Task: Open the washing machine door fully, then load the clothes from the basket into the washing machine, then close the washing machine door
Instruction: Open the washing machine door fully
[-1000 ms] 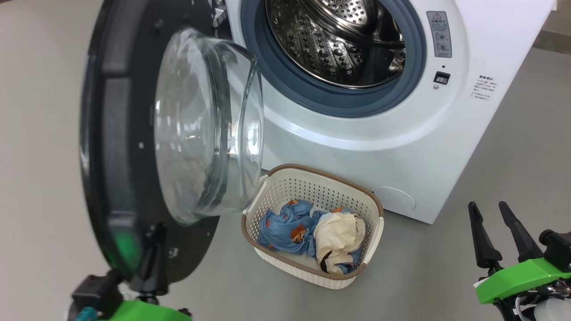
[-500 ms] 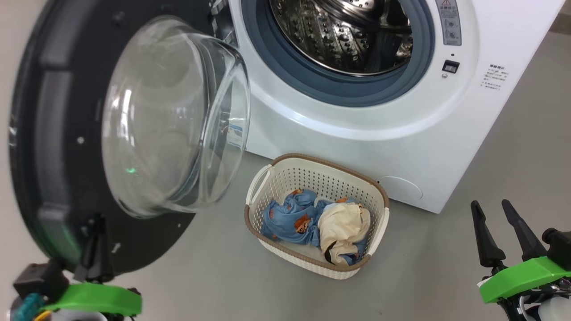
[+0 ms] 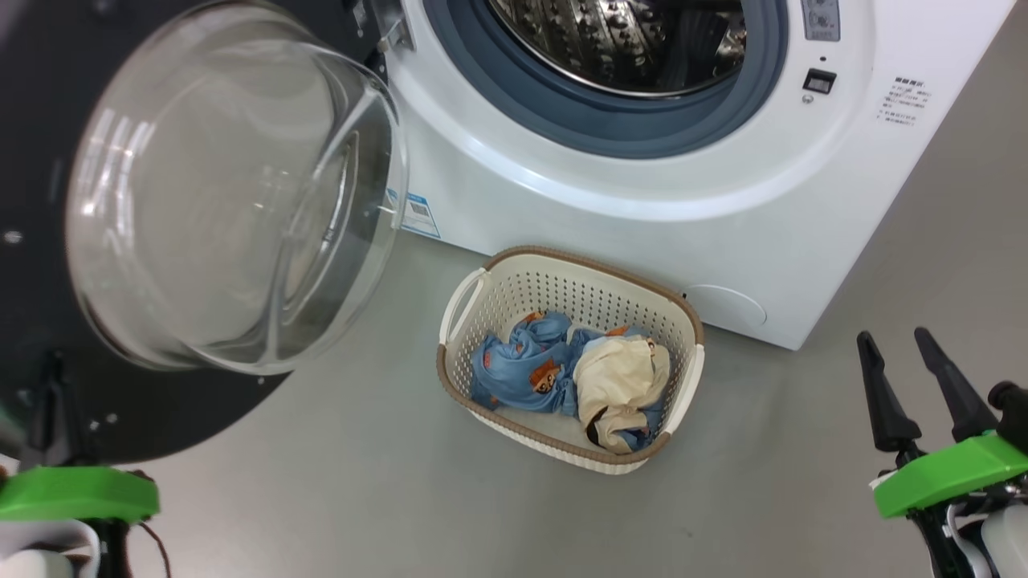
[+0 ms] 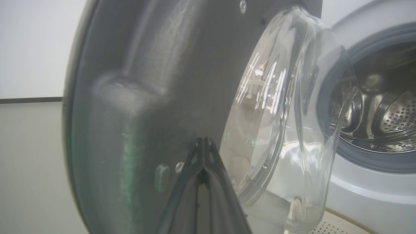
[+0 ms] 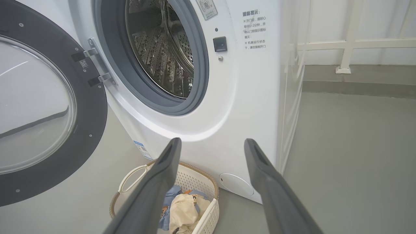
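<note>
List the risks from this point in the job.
1. The left gripper, shut, seems to press only its tips on the washing machine door; they could slip off the smooth face.
2. The basket stands close before the washing machine; the right gripper, open, might shove it when reaching for the clothes.

Looking along right gripper (image 5: 212, 140), fingers spread apart, toward washing machine (image 5: 227, 107) with washing machine door (image 5: 92, 110) swung wide left; near its front, basket (image 5: 194, 179) holding clothes (image 5: 185, 210).
</note>
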